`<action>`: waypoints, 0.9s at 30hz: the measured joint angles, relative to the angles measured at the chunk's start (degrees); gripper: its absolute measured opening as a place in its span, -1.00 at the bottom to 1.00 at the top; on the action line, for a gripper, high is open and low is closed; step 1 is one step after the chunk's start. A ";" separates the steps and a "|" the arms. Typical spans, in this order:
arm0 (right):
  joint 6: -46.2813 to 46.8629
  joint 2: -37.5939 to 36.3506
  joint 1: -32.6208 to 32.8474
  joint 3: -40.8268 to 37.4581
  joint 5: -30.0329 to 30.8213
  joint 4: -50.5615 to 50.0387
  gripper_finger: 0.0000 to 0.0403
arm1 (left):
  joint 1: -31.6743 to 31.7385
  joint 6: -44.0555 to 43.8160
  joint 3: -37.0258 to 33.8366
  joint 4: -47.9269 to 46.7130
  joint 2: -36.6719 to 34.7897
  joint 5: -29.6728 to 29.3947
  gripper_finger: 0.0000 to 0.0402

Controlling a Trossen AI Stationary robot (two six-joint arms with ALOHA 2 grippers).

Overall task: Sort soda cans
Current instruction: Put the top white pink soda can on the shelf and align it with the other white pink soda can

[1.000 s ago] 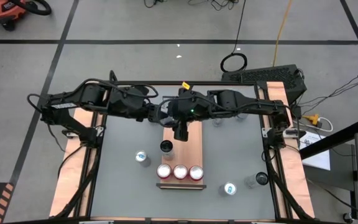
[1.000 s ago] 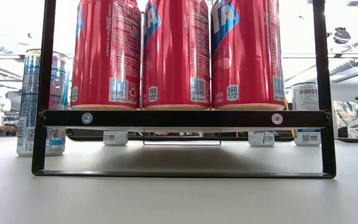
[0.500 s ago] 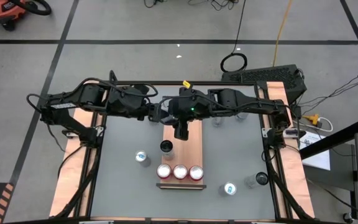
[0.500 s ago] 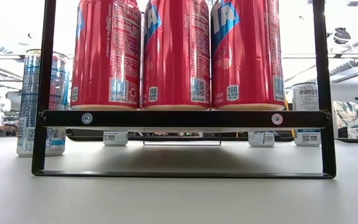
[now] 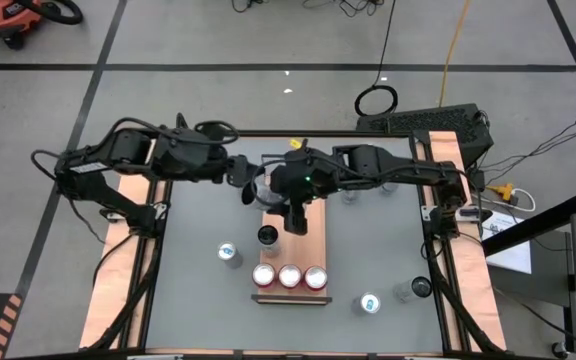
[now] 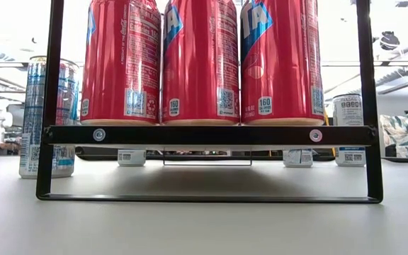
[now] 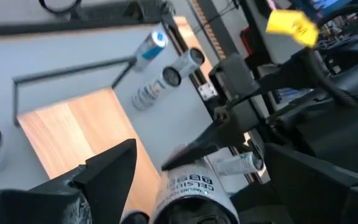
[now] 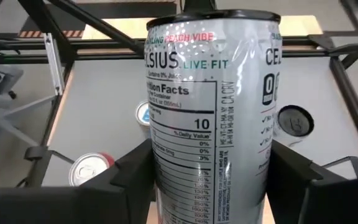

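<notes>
Silver can (image 8: 210,118): tilted, long axis slanted, clamped between the right gripper (image 5: 295,215) fingers over the wooden board (image 5: 313,240) mid-worktop. Three red cans (image 5: 289,276) stand toward the near edge. Left gripper (image 5: 243,180): just beside, toward the far-left corner; grip unclear.

We see a grey floor (image 5: 218,60) with dark lines (image 5: 268,67) across it. A red vacuum (image 5: 13,18) sits in one corner. A yellow cord (image 5: 455,45) and a black cable loop (image 5: 376,100) lie on the floor. The table (image 5: 193,290) is grey with wood strips (image 5: 103,300) down its sides. From low down, the room looks very bright and white.
</notes>
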 joint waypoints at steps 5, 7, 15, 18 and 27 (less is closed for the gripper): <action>0.85 -0.37 -0.94 0.00 -4.84 -0.24 0.02 | -0.69 5.19 0.02 0.28 -1.46 -1.80 0.76; 1.41 -0.77 -1.47 0.00 -7.83 -0.49 0.02 | -1.56 7.24 0.02 0.86 -1.71 -2.05 0.76; 2.22 -4.54 -3.39 0.02 -18.55 -1.61 0.02 | -4.60 9.25 0.02 3.03 -1.86 -5.37 0.77; 2.50 -6.45 -3.51 0.02 -20.10 -1.91 0.02 | -6.08 9.26 0.02 3.32 -1.85 -6.98 0.77; 2.87 -9.69 -2.42 -0.23 -22.47 -4.70 0.02 | -11.88 13.72 -0.02 7.83 -1.74 -9.68 0.77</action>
